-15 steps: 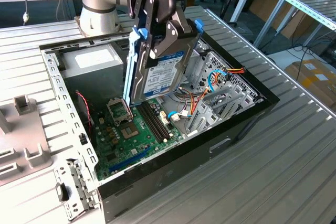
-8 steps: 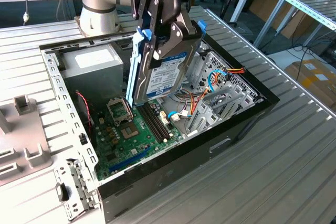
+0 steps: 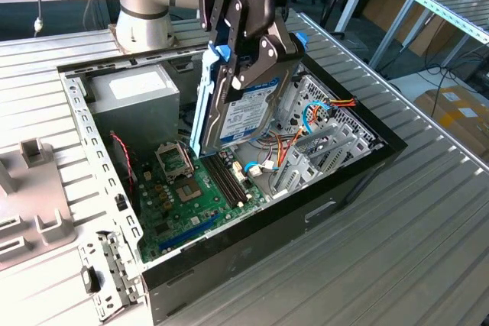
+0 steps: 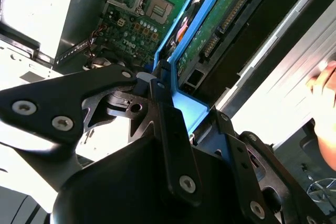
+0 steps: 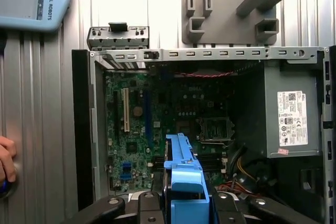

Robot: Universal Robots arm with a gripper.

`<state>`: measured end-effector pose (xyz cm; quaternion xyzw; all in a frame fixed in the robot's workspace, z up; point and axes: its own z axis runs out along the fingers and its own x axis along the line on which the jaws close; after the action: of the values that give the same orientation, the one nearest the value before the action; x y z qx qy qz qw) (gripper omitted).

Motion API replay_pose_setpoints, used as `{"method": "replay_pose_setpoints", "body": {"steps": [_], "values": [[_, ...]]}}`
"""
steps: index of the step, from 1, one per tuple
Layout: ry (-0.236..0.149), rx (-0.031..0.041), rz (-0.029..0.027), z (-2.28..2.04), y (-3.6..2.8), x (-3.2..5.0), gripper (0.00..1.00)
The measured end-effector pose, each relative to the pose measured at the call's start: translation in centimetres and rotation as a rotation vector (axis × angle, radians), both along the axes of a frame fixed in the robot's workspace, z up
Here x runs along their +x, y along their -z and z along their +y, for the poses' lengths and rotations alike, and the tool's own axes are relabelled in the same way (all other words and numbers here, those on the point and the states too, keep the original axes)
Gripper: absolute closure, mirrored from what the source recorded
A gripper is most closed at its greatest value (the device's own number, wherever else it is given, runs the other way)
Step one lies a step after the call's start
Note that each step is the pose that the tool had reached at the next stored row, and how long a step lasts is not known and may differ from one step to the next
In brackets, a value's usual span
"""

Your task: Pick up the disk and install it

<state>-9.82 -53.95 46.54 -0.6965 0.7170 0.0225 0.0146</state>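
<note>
1. In the exterior view, the gripper [image 3: 246, 66] is closed down on the disk [image 3: 248, 116], with its black fingers pressing on the two flat faces.
2. The disk stands on edge, its label facing the exterior view's right and its blue rails [image 3: 200, 104] running along its edges.
3. It hangs inside the opening of the computer case [image 3: 267, 227], over the green circuit board [image 3: 183, 208]. I cannot tell whether its lower corner touches anything.
4. The power supply [image 3: 137, 93] sits to the exterior view's left of the disk and the metal cage [image 3: 321, 154] to its right. The case lies on the ribbed table [image 3: 397, 265], with a grey holder [image 3: 30, 188] beside it.
5. In the second wrist view, I look past the gripper's black links along the disk. One blue rail is pinched at the fingers [image 4: 160, 85], and the disk's own green underside faces the camera, with the circuit board beyond it.
6. A person's hand [image 4: 326, 85] shows at the edge of that picture, well apart from the disk.
7. In the first wrist view, I look straight down into the case. The blue end of the disk sits between the gripper's links, over the circuit board and near the power supply with its white sticker.
</note>
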Motion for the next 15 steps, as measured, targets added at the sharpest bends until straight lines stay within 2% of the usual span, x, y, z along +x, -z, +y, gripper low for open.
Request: {"method": "replay_pose_setpoints", "body": {"steps": [9, 12, 15], "values": [[0.0, -0.0001, 0.0, -0.3, 0.03, 0.33, 0.63], [0.0, 0.0, 0.0, -0.72, 0.08, 0.92, 0.63], [0.0, -0.0001, 0.0, -0.88, 0.1, 1.09, 0.63]]}}
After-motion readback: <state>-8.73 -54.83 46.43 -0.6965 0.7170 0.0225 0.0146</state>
